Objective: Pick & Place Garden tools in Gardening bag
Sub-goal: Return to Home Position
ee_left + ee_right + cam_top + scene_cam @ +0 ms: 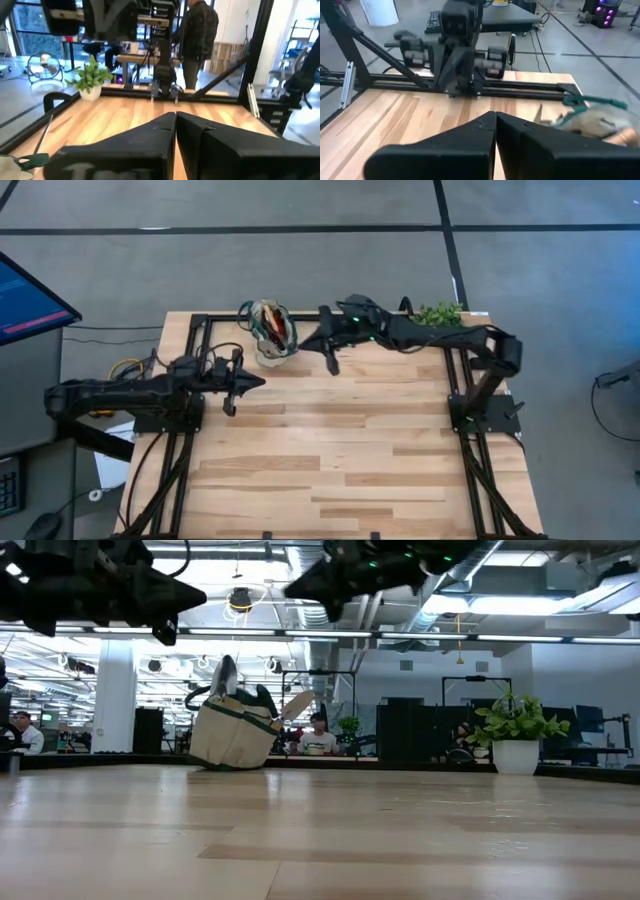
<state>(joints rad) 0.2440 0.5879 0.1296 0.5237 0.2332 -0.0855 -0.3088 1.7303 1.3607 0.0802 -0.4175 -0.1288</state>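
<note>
- L gripper: fingers pressed together, nothing btwn them; hangs over left side of table.
- R gripper: fingers pressed together, empty; up above far edge, just beside gardening bag.
- Bag at far edge, tilted; garden tools inside, tops poking out.
- Plant at far right corner.

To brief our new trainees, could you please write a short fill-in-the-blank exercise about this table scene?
1. The garden tools sit ____ the gardening bag.
2. The left pincer and the right pincer are both ____, holding nothing.
3. The leafy plant stands at the corner of the table nearest the ____ arm.
Missing words: inside; shut; right.
</note>
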